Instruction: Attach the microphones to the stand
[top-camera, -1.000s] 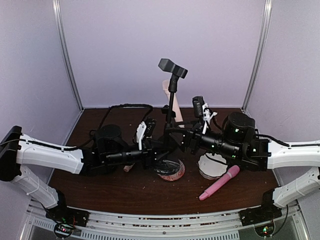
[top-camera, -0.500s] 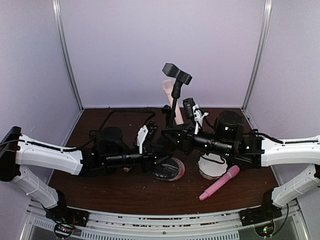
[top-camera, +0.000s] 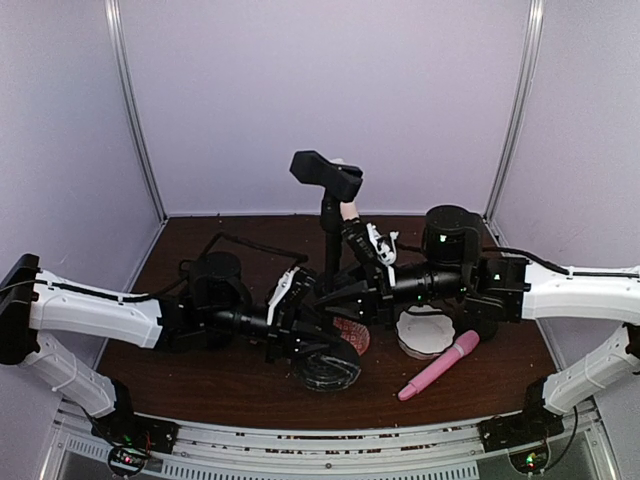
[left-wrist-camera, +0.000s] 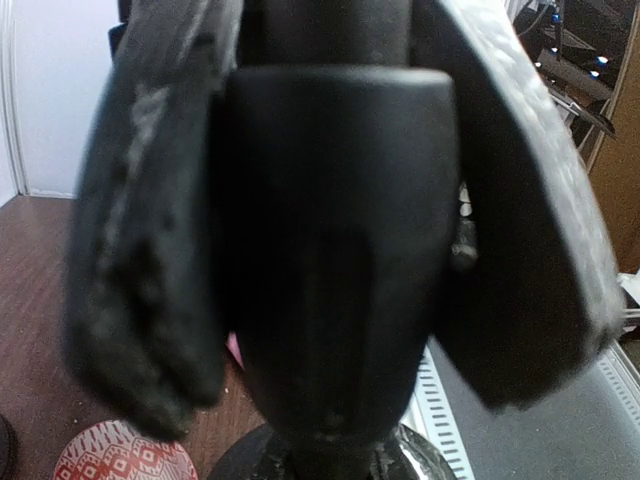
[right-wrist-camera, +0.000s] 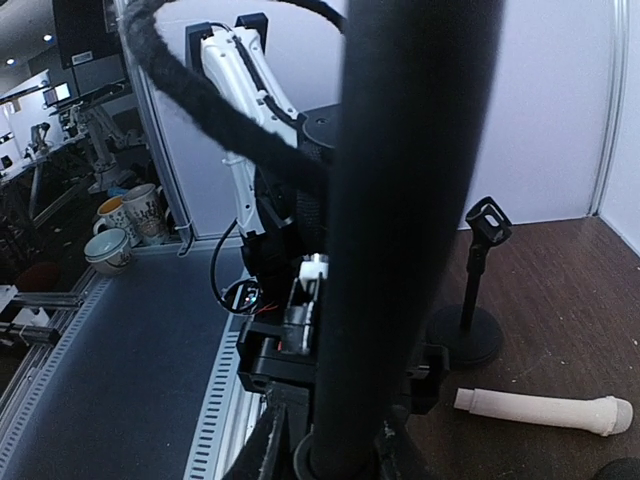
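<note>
The black stand (top-camera: 329, 225) leans over the table's middle, its empty clip (top-camera: 324, 174) on top and its round base (top-camera: 325, 367) low at the front. My left gripper (top-camera: 298, 303) is shut on its lower collar (left-wrist-camera: 335, 250), one finger (left-wrist-camera: 140, 260) on each side. From the right, my right gripper (top-camera: 362, 258) is open around the pole (right-wrist-camera: 400, 230). A pink microphone (top-camera: 439, 365) lies at the front right. One peach microphone (right-wrist-camera: 545, 411) lies flat on the table. Another peach microphone (top-camera: 347, 209) peeks out behind the clip.
A red patterned dish (top-camera: 352, 332) lies beside the base, and a white dish (top-camera: 424, 335) is under the right arm. A second small black stand (right-wrist-camera: 470, 290) is upright near the lying peach microphone. A black cable (top-camera: 250, 243) loops across the back left.
The right gripper moved left and is open around the pole. The stand's top swung left and lower, and its base shifted off the red dish toward the front.
</note>
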